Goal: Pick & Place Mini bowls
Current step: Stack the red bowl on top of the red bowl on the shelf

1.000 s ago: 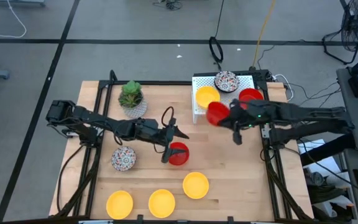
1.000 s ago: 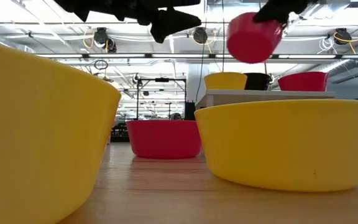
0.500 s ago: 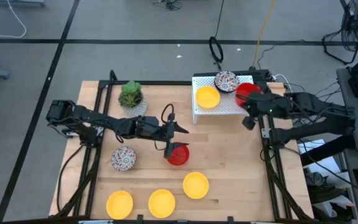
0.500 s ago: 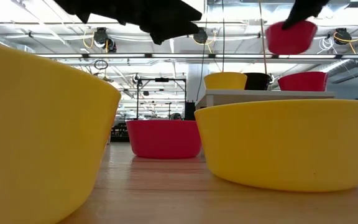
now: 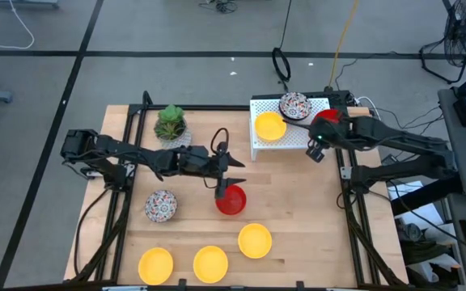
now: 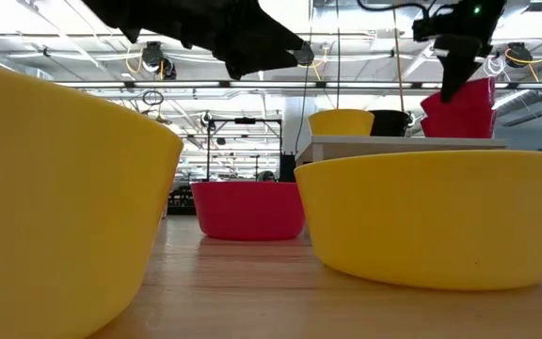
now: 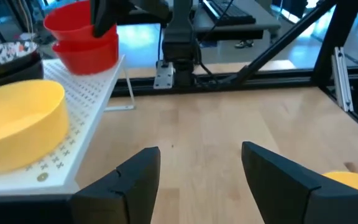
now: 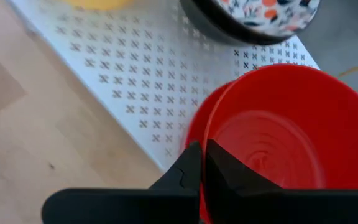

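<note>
While the right gripper (image 5: 317,150) sits at the upper right of the high view, its fingers are pinched on the rim of a red bowl (image 5: 328,119) that looks nested into a second red bowl (image 7: 86,50) on the white rack (image 5: 291,137); stacked pair is clear in the left wrist view. The right wrist view shows the closed fingers on the near rim, so the grip is not released. Whether the top bowl is fully seated I can't tell.

Left gripper (image 5: 224,179) is at frame centre, just above the lone red bowl (image 5: 231,200) on the table. Fingers are spread wide in its wrist view and hold nothing. The bowl itself isn't in that view.

On the rack besides the reds: one yellow bowl (image 5: 270,126) and one speckled bowl (image 5: 294,105), upper centre-right.

On the table: a speckled bowl (image 5: 161,205) at left-centre, and three yellow bowls along the bottom, lower left (image 5: 155,265), lower middle (image 5: 210,263) and lower centre-right (image 5: 255,240). A plant pot (image 5: 171,129) stands at upper left, not part of the task.

Progress, my read: four bowls at the rack, five left on the table. Roughly halfway. Likely next is right releasing and left taking the table red.
</note>
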Tool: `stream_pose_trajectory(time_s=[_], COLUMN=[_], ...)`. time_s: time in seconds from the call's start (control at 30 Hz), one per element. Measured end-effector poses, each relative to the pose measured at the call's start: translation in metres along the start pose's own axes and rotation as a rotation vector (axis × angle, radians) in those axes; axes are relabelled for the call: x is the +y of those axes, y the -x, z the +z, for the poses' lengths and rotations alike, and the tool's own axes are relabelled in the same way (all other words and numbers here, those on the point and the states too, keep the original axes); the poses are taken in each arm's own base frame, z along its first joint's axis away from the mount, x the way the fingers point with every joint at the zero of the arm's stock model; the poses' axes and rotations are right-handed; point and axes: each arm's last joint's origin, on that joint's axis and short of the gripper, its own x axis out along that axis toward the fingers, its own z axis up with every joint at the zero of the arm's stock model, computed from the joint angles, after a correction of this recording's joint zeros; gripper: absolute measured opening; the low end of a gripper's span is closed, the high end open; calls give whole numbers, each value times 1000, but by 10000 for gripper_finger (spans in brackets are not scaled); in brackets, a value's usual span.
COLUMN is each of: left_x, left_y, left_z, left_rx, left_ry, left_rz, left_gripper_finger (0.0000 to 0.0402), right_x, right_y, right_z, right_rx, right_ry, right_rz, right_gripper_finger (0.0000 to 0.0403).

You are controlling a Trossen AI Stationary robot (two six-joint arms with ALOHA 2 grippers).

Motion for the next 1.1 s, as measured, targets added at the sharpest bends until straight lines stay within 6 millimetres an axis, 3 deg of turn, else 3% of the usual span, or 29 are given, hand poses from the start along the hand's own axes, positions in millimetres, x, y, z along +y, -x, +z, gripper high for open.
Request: stream_pose_trajectory(time_s=[0.57, 0.9, 1.1], left_x=[-1, -1, -6], left_y=[0, 1, 4], left_z=[-6, -10, -28], left_rx=[64, 101, 297], left_ry=[2, 22, 135], left_rz=[-5, -6, -90], left_gripper_finger=[230, 230, 230], right_x=[4, 3, -4], right_y=[-14, -11, 7], right_z=[5, 6, 12], right_rx=[10, -1, -80], right_ry=[29, 77, 86], right_rz=[92, 97, 114], right_gripper_finger=[5, 83, 130])
